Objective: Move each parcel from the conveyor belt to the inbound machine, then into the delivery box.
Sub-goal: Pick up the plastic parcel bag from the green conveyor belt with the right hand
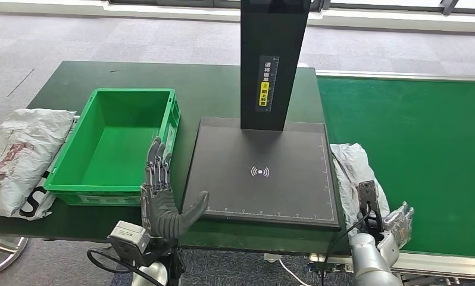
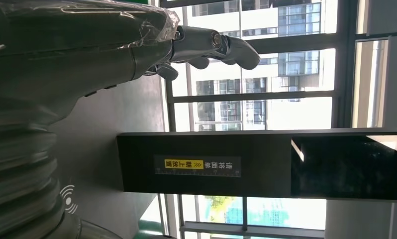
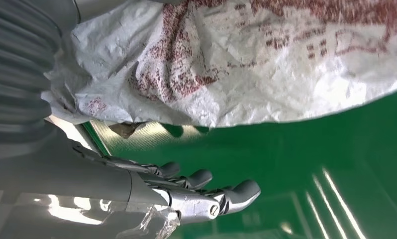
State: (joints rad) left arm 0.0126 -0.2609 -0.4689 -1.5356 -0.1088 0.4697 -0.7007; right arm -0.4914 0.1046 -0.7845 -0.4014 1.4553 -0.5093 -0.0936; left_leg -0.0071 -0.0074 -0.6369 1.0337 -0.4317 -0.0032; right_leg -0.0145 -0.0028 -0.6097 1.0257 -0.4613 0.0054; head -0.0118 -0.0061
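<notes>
On the table, bare green delivery box [image 1: 123, 146], both hands' fingers spread, empty.

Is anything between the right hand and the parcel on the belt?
Nothing visible. The right hand hangs open beside the white parcel at the conveyor belt's near edge, with bare green belt between them in the wrist view.

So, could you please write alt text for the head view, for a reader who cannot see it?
A white parcel lies at the edge of a green conveyor belt, just beyond the robot's open right hand. To its left is a black inbound machine, then an empty green delivery box, with the open left hand raised between them.
</notes>
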